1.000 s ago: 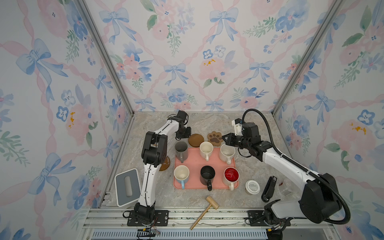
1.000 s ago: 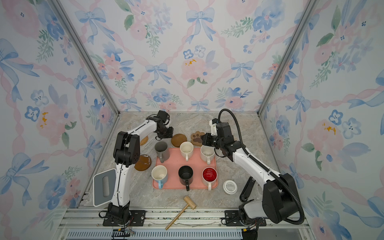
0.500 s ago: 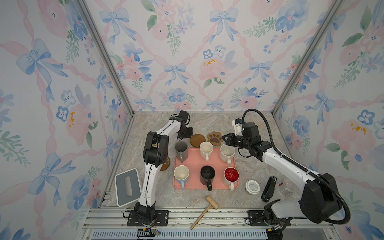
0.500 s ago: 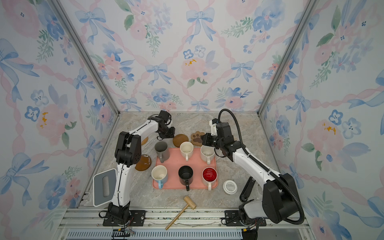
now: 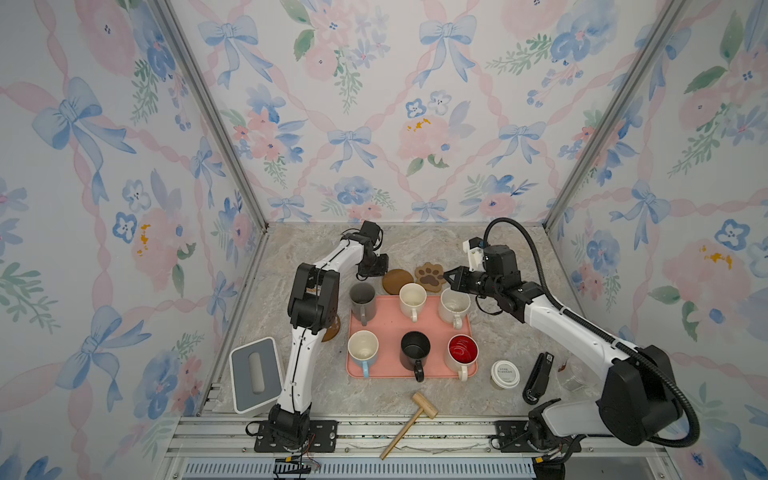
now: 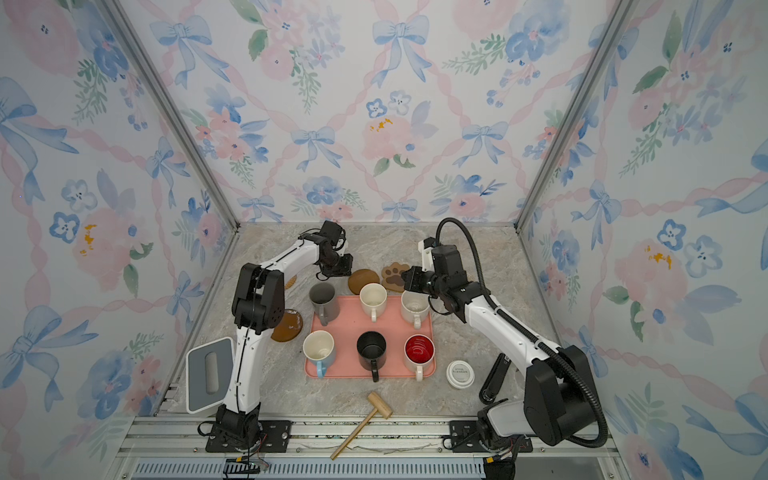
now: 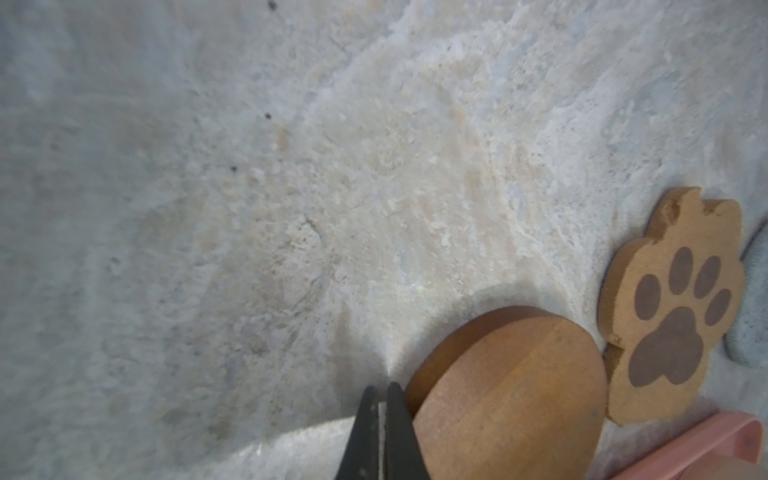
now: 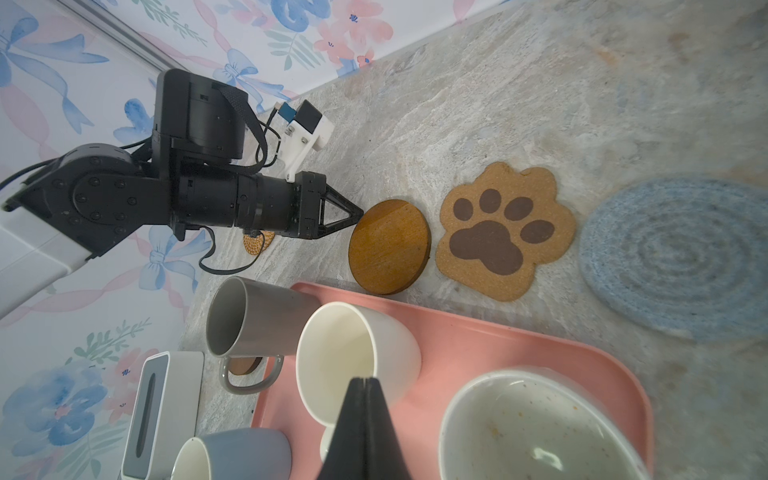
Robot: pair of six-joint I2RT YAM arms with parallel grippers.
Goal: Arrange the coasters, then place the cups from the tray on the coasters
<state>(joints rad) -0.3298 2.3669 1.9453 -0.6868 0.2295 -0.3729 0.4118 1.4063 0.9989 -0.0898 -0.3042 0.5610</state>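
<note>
A brown wooden round coaster lies flat just beyond the far edge of the pink tray. The left gripper, jaws pressed together and holding nothing, is at the disc's rim on the side away from the paw-shaped coaster. The disc looks stiff, light and smooth, so it would probably slide across the stone-patterned table under a sideways nudge. Lying flush, it offers little to pinch from above, so its thin edge is the likeliest place to take hold. Its face is warm brown with fine grain and a darker rim. A grey-blue woven coaster sits farther along the same tray edge. The right gripper, also closed and empty, hangs near the tray's far edge. None of the cups stands on a coaster yet.
</note>
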